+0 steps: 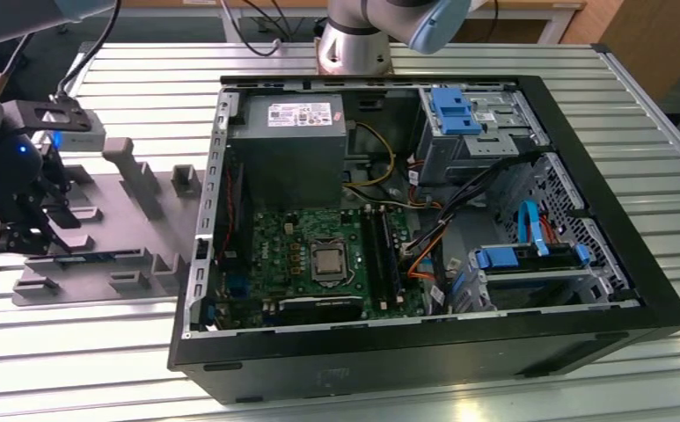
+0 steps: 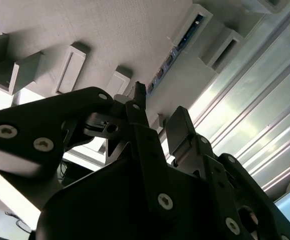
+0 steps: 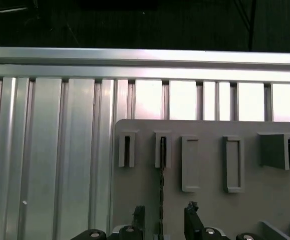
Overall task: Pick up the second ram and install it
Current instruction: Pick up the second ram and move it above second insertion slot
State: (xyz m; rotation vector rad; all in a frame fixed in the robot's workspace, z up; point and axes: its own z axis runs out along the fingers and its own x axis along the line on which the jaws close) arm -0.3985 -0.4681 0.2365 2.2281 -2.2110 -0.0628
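Observation:
The second ram is a thin blue-green stick standing on edge in a slot of the grey holder plate. In the second wrist view the ram shows as a narrow strip between two grey blocks. In the exterior view the ram lies low at the holder's near edge. My gripper is open, with one black finger on each side of the stick's line and not touching it. The gripper hangs at the exterior view's left, over the holder's end. The fingers show a clear gap between them.
An open computer case lies in the middle of the slatted metal table, with its green motherboard and black memory slots facing up. The holder plate carries upright grey posts. The arm's base stands behind the case.

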